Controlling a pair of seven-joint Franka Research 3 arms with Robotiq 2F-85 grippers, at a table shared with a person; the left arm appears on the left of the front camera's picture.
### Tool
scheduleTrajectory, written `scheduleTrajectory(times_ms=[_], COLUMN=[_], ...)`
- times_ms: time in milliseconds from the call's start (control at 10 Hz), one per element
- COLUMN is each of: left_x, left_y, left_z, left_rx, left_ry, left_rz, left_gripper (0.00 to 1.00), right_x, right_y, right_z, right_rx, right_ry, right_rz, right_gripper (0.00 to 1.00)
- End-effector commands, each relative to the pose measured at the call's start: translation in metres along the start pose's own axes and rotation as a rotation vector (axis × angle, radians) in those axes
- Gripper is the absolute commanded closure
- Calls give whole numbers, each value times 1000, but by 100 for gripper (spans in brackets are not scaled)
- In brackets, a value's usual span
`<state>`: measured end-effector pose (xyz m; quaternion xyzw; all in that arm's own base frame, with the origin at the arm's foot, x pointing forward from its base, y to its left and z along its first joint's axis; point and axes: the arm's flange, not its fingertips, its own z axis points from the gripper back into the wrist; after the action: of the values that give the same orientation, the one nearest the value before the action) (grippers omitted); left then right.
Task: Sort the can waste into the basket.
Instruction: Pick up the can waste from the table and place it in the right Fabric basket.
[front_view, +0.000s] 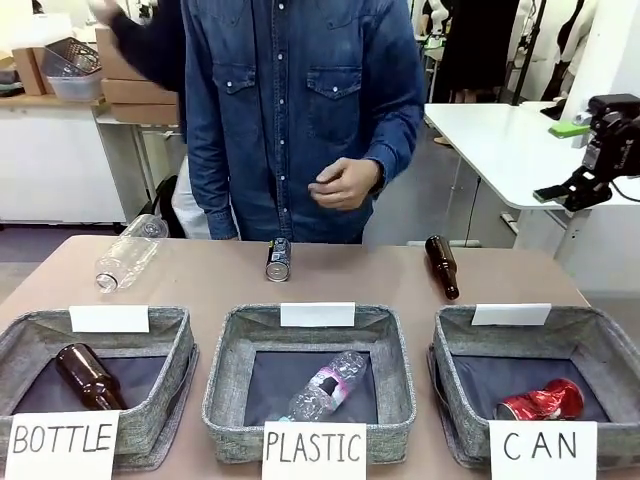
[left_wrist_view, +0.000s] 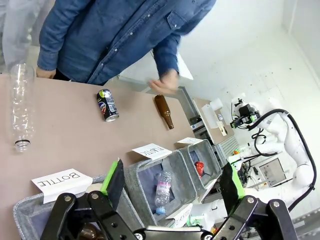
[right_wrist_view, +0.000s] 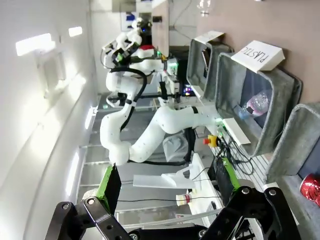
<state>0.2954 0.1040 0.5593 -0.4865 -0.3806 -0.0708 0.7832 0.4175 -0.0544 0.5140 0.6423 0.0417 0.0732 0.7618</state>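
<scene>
A dark can (front_view: 278, 259) with a round logo lies on the table near the far edge, in front of the person; the left wrist view has this dark can (left_wrist_view: 107, 105) too. A crushed red can (front_view: 540, 402) lies inside the grey basket (front_view: 600, 345) signed "CAN" at the front right. My right gripper (front_view: 562, 160) hangs open, high up at the far right, off the table. In its own view the right gripper (right_wrist_view: 167, 184) holds nothing, with the red can (right_wrist_view: 311, 187) at the edge. My left gripper (left_wrist_view: 172, 182) is open high up, out past the left side of the front view.
A brown glass bottle (front_view: 442, 266) and a clear plastic bottle (front_view: 128, 258) lie on the table's far side. The BOTTLE basket (front_view: 165, 335) holds a brown bottle, the PLASTIC basket (front_view: 395, 345) a clear one. The person's hand (front_view: 345, 183) hovers above the far edge.
</scene>
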Motion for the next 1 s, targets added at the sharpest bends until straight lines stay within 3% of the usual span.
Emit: scheduleTrajectory(times_ms=[0,900], left_x=[2,2], left_y=[0,0], left_z=[-2,-2], left_rx=[-18,-18], left_ry=[-15,-15], left_rz=[-19,-19], left_gripper=[0,0], right_x=[1,1], right_y=[-1,-1], right_z=[7,7], right_rx=[-6,-6], right_ry=[13,13], right_rz=[26,26], right_gripper=[0,0])
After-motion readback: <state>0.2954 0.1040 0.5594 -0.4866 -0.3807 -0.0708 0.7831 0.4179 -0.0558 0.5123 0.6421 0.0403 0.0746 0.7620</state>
